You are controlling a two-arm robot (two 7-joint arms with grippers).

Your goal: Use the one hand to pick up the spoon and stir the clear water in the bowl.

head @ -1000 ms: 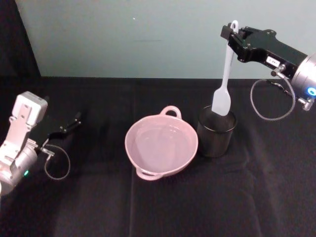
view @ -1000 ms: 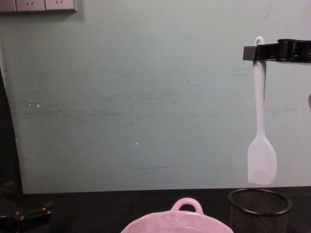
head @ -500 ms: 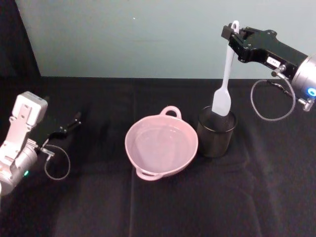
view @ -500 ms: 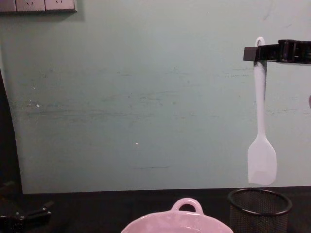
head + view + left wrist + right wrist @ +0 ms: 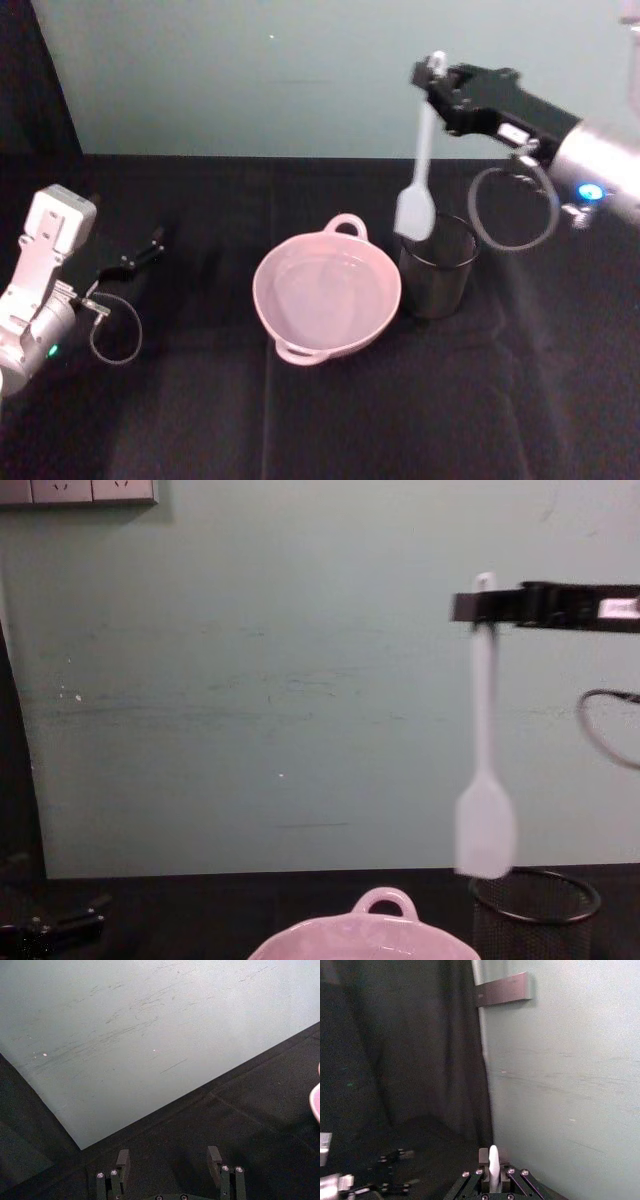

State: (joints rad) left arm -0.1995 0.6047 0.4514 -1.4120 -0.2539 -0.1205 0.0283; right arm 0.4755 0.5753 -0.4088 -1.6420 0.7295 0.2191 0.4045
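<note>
My right gripper (image 5: 437, 85) is shut on the top of the white spoon's handle, high above the table. The spoon (image 5: 418, 165) hangs straight down, its flat head just over the left rim of the black mesh cup (image 5: 438, 267). In the chest view the spoon (image 5: 485, 770) dangles from the right gripper (image 5: 484, 606), its head above the cup (image 5: 535, 910). The pink bowl (image 5: 327, 293) sits at centre with clear water (image 5: 325, 290) in it, left of the spoon. The spoon tip (image 5: 493, 1167) stands between the jaws in the right wrist view. My left gripper (image 5: 140, 255) rests open at the far left.
A black cloth (image 5: 330, 410) covers the table, with a pale green wall (image 5: 270, 70) behind. The bowl rim and loop handle (image 5: 385, 905) show low in the chest view. The left gripper (image 5: 170, 1160) looks at bare cloth and wall.
My right gripper has carried the spoon to the left, from over the cup's middle to its left rim, nearer the bowl. The left arm has not moved.
</note>
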